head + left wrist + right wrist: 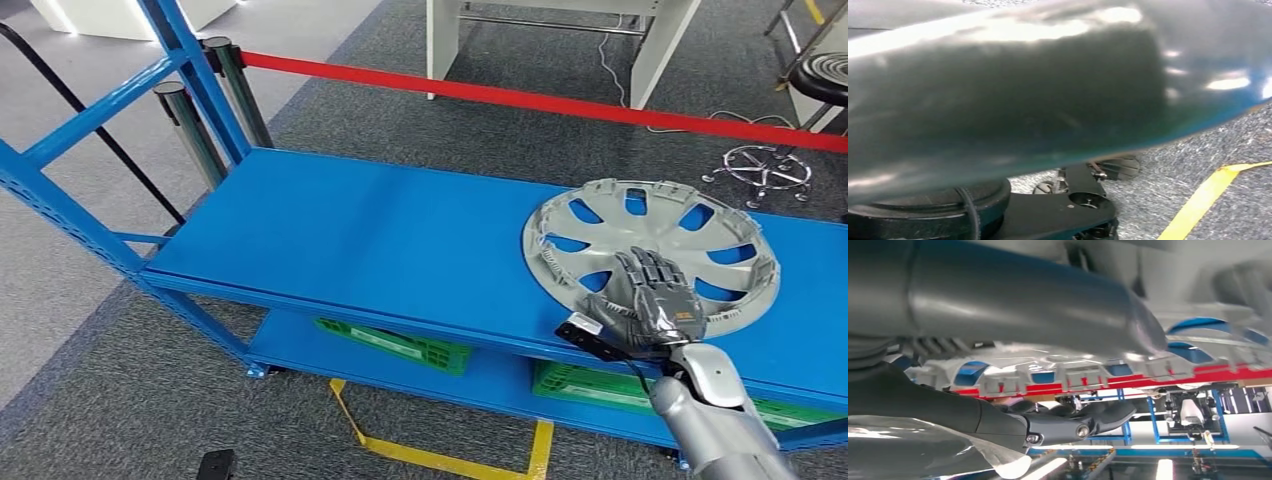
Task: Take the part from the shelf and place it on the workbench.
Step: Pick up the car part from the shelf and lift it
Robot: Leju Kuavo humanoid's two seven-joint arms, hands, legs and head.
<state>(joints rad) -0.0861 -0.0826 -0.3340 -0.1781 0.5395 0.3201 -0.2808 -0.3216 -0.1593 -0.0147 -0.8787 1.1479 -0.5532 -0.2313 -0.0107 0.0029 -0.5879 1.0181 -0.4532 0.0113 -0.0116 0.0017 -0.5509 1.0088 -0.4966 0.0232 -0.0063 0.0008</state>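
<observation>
Early in the task. Round silver-grey plastic wheel cover with cut-out spokes (651,262) lying flat on the top board of the blue metal shelf (380,235), near its right end, not yet lifted. Right hand (655,305) laid on the cover's near rim, fingers (650,272) stretched over the top; from the wrist view, thumb (1083,425) tucked beneath the rim, apparently pinching it. Left: lifting, carrying, setting down on a workbench.

Blue shelf (350,230), top deck carrying a grey hubcap (650,250) at its right end; green crates (400,345) below.
</observation>
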